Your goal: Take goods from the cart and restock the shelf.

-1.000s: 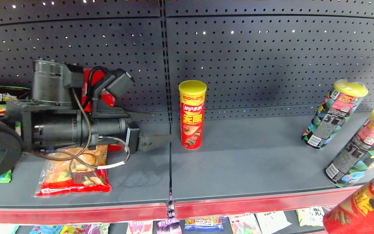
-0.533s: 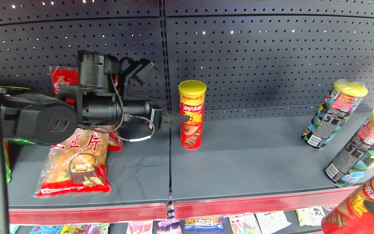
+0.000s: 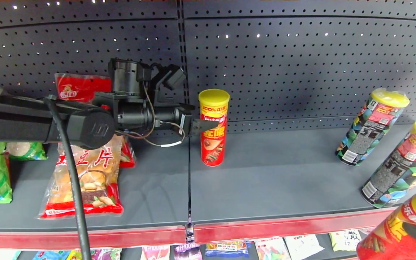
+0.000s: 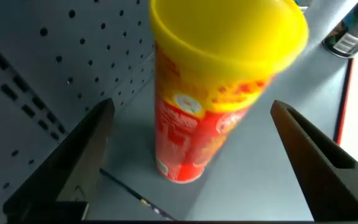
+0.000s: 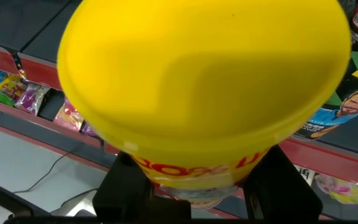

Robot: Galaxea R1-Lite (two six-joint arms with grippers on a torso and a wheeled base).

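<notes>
Shelf can [image 3: 213, 146] inside spread L pincer [image 4: 191, 109] (untouched per wrist cam).

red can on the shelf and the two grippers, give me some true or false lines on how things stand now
1. The red can stands upright on the shelf. True.
2. The left gripper is shut on the red can. False: it is open, with its fingers on either side of the can and apart from it.
3. The right gripper is empty. False: it holds a second can, red with a yellow lid.
4. A bag lies flat on the shelf, left of the red can. False: it is propped upright.
</notes>
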